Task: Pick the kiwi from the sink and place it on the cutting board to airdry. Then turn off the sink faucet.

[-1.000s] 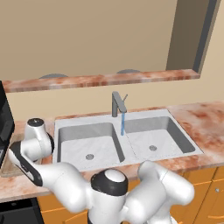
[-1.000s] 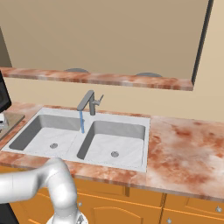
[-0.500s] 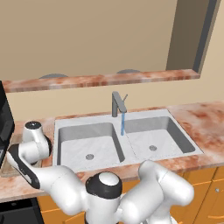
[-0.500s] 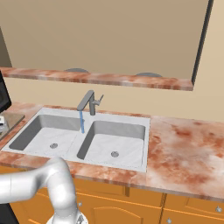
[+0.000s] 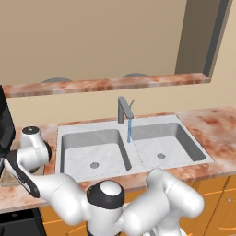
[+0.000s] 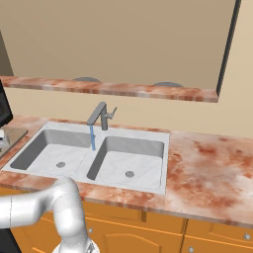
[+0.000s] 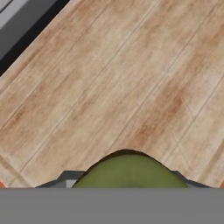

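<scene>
Claw [image 7: 124, 186] w/ kiwi [image 7: 129, 171] over cutting board [image 7: 113, 83]

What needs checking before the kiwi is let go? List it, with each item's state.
1. Kiwi held between the tool's fingers: ok, the hand view shows it gripped.
2. Cutting board beneath the kiwi: ok, wood grain lies directly ahead of it.
3. Kiwi away from the board's edge: not ok, the nearest edge is close to it, by the lower corners of the hand view.
4. Kiwi touching the board: cannot tell, the gap is not visible.
5. Sink free of fruit: ok, both basins show just drains.
6. Faucet off: not ok, a blue stream runs onto the divider between the basins.
</scene>
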### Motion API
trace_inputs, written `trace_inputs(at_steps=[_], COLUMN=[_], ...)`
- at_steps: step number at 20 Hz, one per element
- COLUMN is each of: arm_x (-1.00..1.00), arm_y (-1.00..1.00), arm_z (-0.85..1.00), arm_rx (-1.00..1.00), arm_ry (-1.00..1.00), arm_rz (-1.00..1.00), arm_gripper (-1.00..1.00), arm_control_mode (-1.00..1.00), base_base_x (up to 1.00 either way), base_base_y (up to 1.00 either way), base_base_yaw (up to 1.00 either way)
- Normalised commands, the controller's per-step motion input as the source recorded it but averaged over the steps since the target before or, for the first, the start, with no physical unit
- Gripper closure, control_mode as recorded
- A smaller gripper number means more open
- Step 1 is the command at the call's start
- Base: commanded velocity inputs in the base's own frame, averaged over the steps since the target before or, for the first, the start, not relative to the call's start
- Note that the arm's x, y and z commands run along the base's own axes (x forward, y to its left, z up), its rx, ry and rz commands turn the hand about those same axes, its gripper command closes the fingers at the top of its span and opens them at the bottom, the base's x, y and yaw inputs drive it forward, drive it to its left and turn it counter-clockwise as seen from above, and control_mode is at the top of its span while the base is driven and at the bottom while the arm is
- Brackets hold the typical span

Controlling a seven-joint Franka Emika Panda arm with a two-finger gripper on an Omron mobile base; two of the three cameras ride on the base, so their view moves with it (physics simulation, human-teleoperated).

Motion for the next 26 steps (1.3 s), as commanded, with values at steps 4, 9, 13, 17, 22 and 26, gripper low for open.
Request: trace_inputs(at_steps=[4,9,13,17,22,26], arm_x=[0.01,0.0,0.0,0.0,-0.06,-0.26], arm_y=[0.08,0.0,0.0,0.0,0.0,-0.05], arm_z=[-0.21,-0.05,0.0,0.0,0.24,0.48], arm_rx=[-0.03,-0.01,0.0,0.0,0.0,0.0], arm_ry=[0.05,0.01,0.0,0.0,-0.05,-0.11], arm_rz=[-0.01,0.0,0.0,0.0,0.0,0.0], arm_gripper=[-1.0,-1.0,-1.0,-1.0,-1.0,-1.0], arm_control_mode=[-1.0,-1.0,-1.0,-1.0,-1.0,-1.0], base_base_x=[0.0,0.0,0.0,0.0,0.0,0.0], base_base_y=[0.0,0.0,0.0,0.0,0.0,0.0], base_base_yaw=[0.0,0.0,0.0,0.0,0.0,0.0])
